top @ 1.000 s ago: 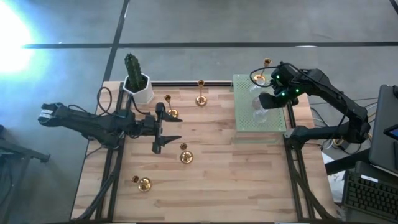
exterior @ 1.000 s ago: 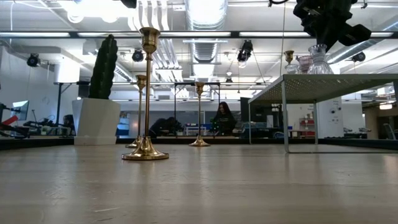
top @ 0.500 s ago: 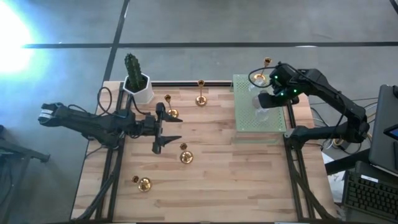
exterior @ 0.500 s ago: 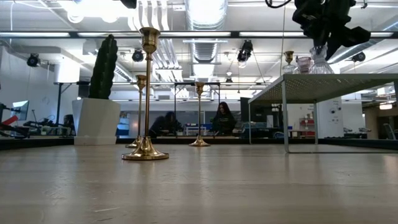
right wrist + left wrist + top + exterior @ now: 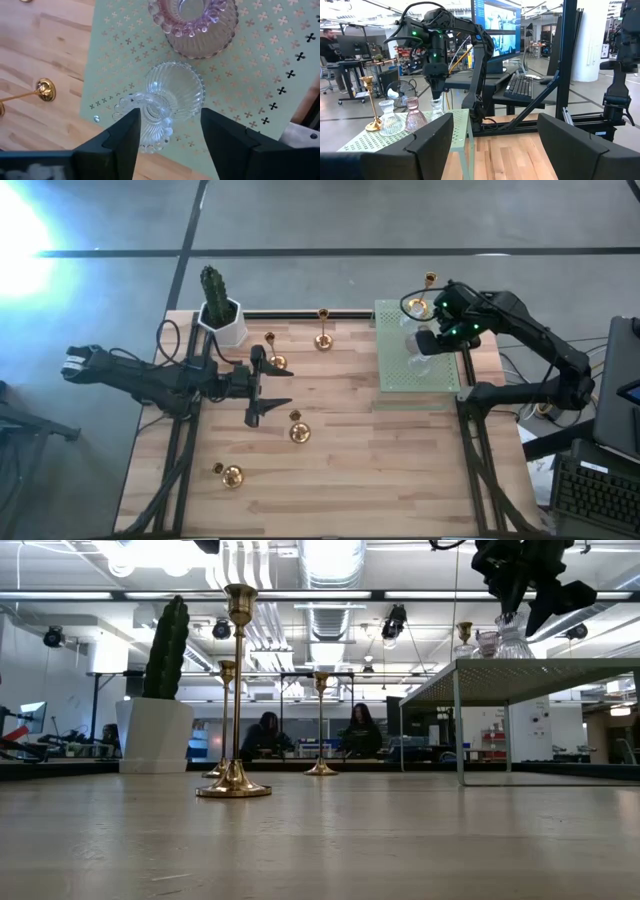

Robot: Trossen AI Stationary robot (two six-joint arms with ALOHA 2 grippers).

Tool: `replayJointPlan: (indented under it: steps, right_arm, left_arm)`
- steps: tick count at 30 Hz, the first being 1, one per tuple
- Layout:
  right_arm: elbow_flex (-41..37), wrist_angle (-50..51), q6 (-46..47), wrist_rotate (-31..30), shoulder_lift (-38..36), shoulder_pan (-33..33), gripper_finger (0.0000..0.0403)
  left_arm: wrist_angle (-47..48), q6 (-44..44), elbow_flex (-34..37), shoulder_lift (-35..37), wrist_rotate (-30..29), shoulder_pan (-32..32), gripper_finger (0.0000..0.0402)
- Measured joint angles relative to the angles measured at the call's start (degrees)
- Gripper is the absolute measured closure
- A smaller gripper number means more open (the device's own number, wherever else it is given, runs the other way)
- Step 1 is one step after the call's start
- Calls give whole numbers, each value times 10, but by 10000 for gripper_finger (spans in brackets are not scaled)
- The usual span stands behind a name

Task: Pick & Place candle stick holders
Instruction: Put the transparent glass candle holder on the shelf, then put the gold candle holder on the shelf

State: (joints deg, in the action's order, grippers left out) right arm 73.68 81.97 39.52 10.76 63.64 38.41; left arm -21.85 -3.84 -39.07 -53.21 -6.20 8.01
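A clear glass candle stick holder (image 5: 161, 102) stands upright on its base on the raised green perforated mat (image 5: 400, 385) at the table's far right. My right gripper (image 5: 170, 125) hovers over it, open, one finger on either side of its top. Beside it on the mat stand a pink glass holder (image 5: 197, 20), another clear one (image 5: 390, 120) and a gold one (image 5: 428, 295). Several gold holders (image 5: 323, 330) (image 5: 297, 428) (image 5: 228, 472) stand on the wooden table. My left gripper (image 5: 265, 385) waits open, left of the table's middle.
A white pot with a green cactus (image 5: 220, 315) stands at the far left corner. The mat sits on thin legs (image 5: 458, 725) above the table top. Monitors, a keyboard and cables lie beyond the table's right edge. People sit in the room behind.
My right gripper has opened over the clear glass holder, which stays upright on the green mat. The gripper stays above it.
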Motion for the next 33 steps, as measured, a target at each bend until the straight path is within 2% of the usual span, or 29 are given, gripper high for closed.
replayJointPlan:
  steps: [10, 19, 25, 30, 33]
  right_arm:
    - [36, 4, 2, 3, -21, 0, 200]
    - [117, 3, 4, 21, -36, -31, 200]
    - [175, -18, 8, 3, -40, -128, 201]
    - [190, -62, 24, -60, -40, -246, 223]
    - [187, -80, 34, -108, -39, -326, 240]
  left_arm:
    - [0, 0, 0, 0, 0, 0, 110]
    - [0, 0, 0, -1, -1, 0, 110]
    - [-2, 0, 0, -2, -22, 0, 110]
    - [14, 26, -1, -2, -33, 0, 110]
    - [31, 43, -1, -1, 0, 0, 110]
